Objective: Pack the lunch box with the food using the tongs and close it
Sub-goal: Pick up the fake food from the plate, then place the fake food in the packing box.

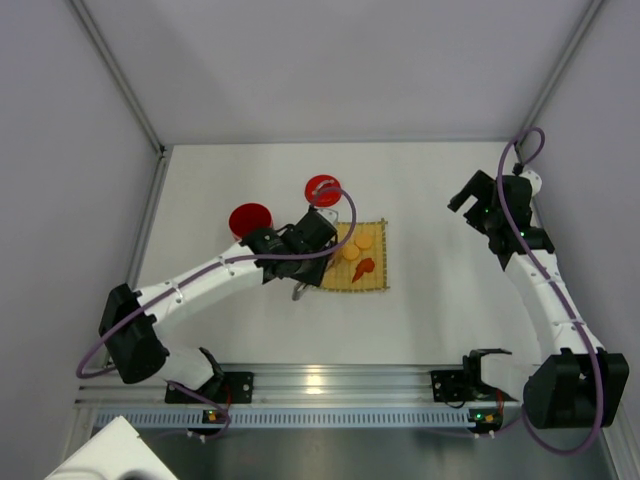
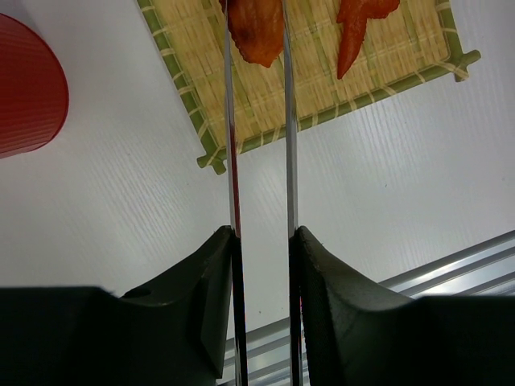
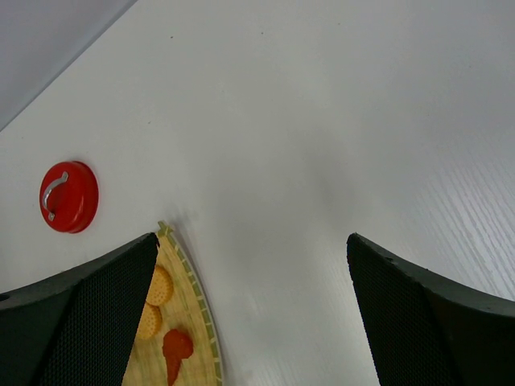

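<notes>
My left gripper [image 2: 261, 235] is shut on the tongs [image 2: 234, 161], pressing their two thin silver arms in. The tong tips pinch a reddish-brown chunk of food [image 2: 256, 34] above the bamboo mat [image 2: 322, 80]. A red piece [image 2: 358, 32] lies on the mat to its right. From above, the left gripper [image 1: 312, 240] hangs over the mat's left edge, and the tongs [image 1: 300, 290] stick out below it. The open red lunch box [image 1: 250, 220] stands to the left, and its lid [image 1: 323, 190] lies behind. Two orange slices [image 1: 358, 247] rest on the mat. My right gripper [image 1: 466, 198] is open and empty, far right.
The yellow bamboo mat [image 1: 372, 272] lies mid-table. In the right wrist view the lid [image 3: 69, 196] sits at far left, with the mat's corner [image 3: 187, 293] and slices [image 3: 159, 285] beside my finger. A metal rail [image 1: 330, 380] runs along the near edge. Walls enclose the back and sides.
</notes>
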